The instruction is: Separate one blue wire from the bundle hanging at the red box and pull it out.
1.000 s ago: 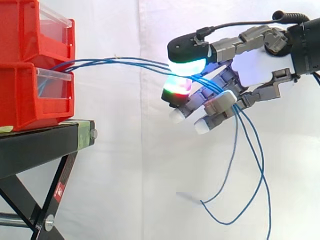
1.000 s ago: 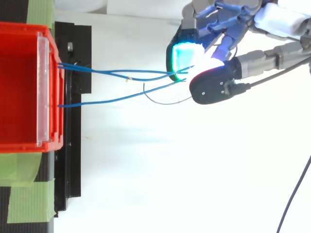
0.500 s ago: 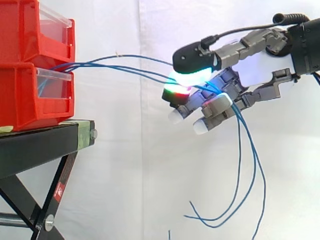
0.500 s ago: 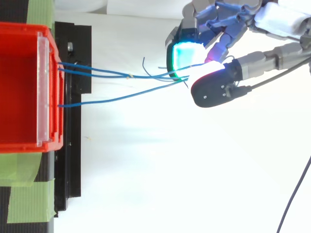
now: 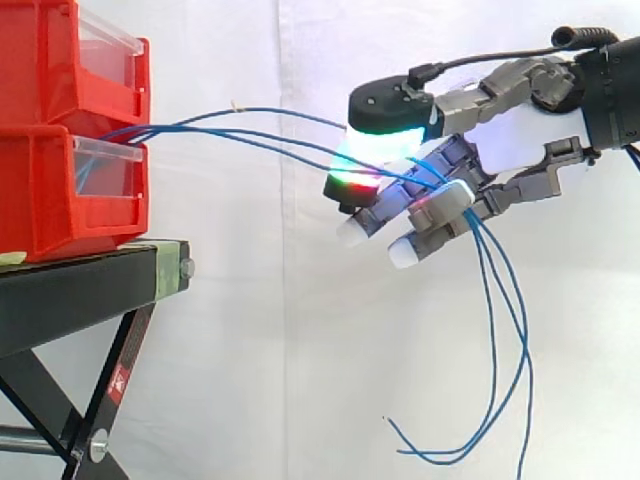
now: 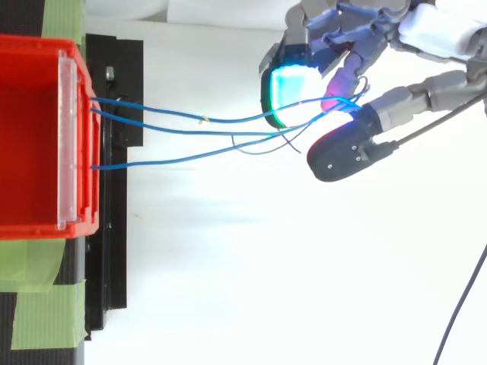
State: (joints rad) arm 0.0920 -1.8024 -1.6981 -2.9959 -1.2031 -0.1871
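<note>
Thumb (image 6: pixel 342 152) swung clear of cyan pad (image 6: pixel 293 87) since a second ago; hanging tails dropped lower. Hand (image 5: pixel 510 135) curled round blue wires (image 6: pixel 213 133), apparently all three, none singled out. Wires run near level from red bin (image 5: pixel 60 190) rightward into hand; judged pull axis: straight away from bin.

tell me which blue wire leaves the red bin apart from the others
The blue wire lowest in the top view: it leaves the red bin alone, while the other two wires exit close together farther along the rim.
</note>
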